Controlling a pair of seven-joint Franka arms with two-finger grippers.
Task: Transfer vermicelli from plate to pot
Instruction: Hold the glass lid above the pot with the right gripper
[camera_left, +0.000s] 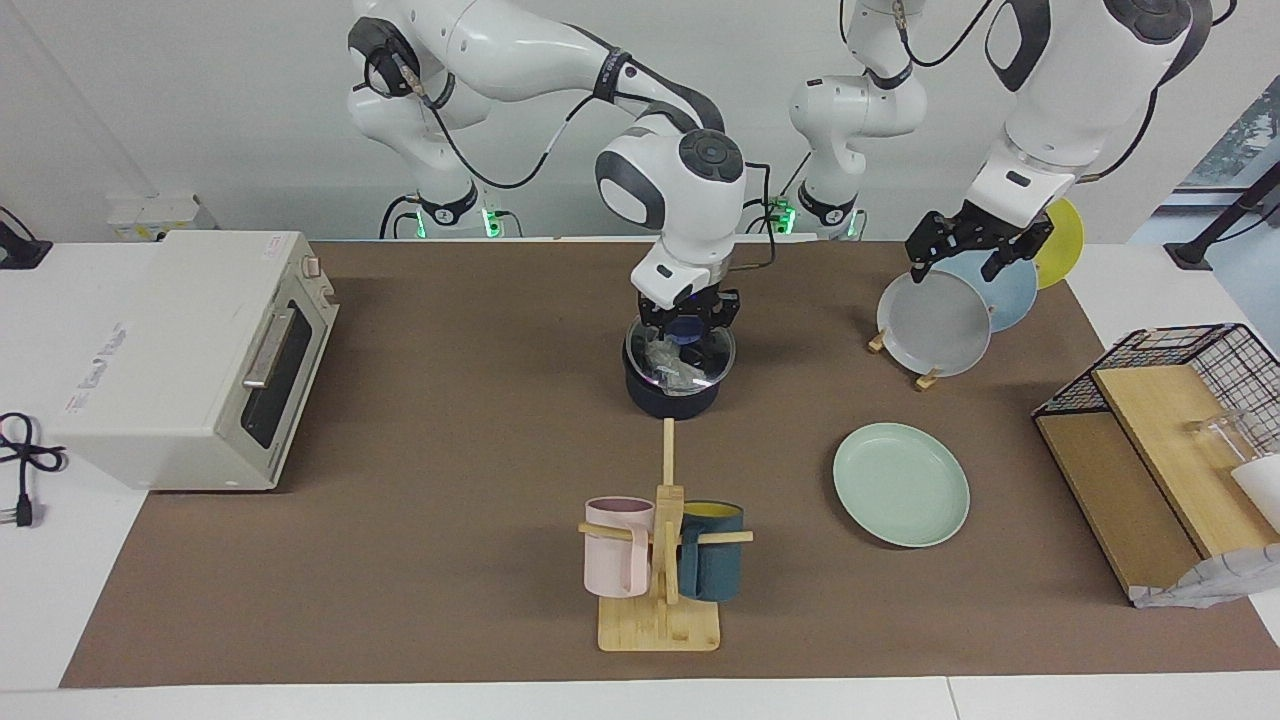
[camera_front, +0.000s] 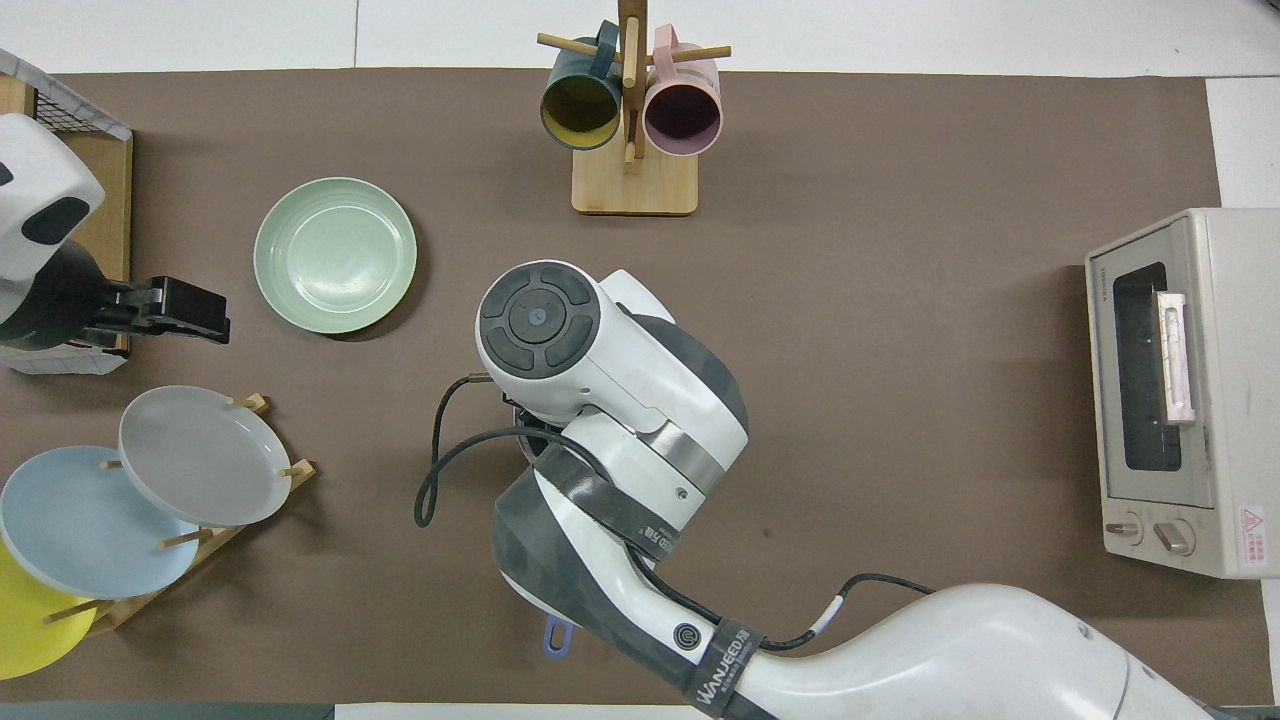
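- Right gripper (camera_left: 687, 328) pinches blue-knobbed clear glass lid (camera_left: 680, 358) on dark round pot (camera_left: 672, 392); wispy, featherlight whitish vermicelli (camera_left: 668, 366) sits inside.
- Pale mint-green plate (camera_left: 901, 484) bare.
- Left gripper (camera_left: 968, 248) waits spread over rack's grey plate (camera_left: 933, 323).

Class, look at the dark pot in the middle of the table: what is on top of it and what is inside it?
A clear glass lid sits on the pot, the right gripper at its blue knob. Through the glass, whitish vermicelli shows inside. The pot's bottom is hidden. The mint-green plate holds nothing.

Right claw (camera_left: 688, 322) lowered, closed; left claw (camera_left: 975, 255) raised.
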